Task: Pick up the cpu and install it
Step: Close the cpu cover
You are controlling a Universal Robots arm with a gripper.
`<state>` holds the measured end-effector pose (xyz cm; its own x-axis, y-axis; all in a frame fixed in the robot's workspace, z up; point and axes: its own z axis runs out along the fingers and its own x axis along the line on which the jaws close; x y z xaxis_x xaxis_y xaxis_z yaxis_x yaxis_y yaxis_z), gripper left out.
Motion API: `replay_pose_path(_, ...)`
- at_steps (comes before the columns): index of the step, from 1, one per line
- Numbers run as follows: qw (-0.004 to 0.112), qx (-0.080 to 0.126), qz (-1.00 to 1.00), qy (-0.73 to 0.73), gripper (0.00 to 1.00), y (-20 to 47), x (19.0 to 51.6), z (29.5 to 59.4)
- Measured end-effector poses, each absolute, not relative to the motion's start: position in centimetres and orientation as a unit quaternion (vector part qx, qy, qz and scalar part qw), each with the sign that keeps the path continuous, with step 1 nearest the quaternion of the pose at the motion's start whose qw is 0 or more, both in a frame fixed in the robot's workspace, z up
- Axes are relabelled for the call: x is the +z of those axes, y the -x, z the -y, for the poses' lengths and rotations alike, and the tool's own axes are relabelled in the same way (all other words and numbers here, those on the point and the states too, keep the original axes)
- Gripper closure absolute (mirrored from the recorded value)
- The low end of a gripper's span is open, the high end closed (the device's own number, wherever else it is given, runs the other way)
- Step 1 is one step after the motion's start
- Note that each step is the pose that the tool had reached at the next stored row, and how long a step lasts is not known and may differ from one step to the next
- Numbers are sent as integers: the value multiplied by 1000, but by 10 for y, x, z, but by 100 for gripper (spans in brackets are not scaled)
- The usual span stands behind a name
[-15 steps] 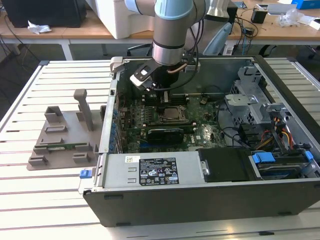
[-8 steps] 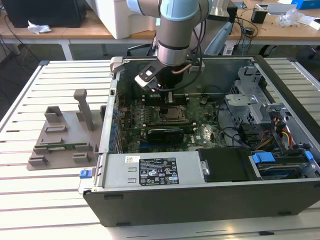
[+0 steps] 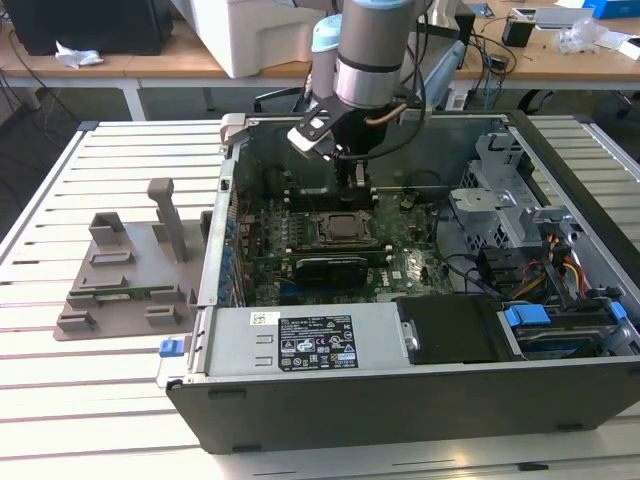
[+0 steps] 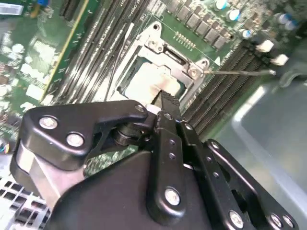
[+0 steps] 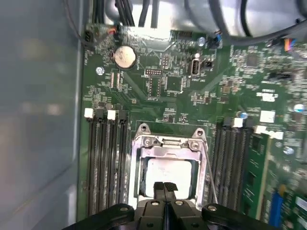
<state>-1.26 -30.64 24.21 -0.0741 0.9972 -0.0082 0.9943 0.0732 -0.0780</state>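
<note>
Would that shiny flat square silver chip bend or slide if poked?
Probably not bend: the shiny flat square silver chip has a metal-looking top, so it likely stays stiff. It probably won't slide, since it lies inside the metal socket frame. Being thin and flat, it shouldn't roll.

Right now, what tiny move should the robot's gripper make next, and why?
Probably lift straight up a little: the shiny silver square cpu lies inside the grey metal socket frame, with the black gripper shut right over its edge; sliding sideways might nudge it.

Arm (image 3: 372,70) in open case (image 3: 400,405), jaws low over motherboard socket (image 3: 335,228).
</note>
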Motion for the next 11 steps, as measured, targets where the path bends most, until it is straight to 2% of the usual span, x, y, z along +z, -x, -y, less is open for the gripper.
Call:
replay_pose_path(4, 24, 31, 732, 680, 89, 13, 277, 306)
replay_pose_path(11, 24, 31, 732, 680, 89, 13, 277, 306)
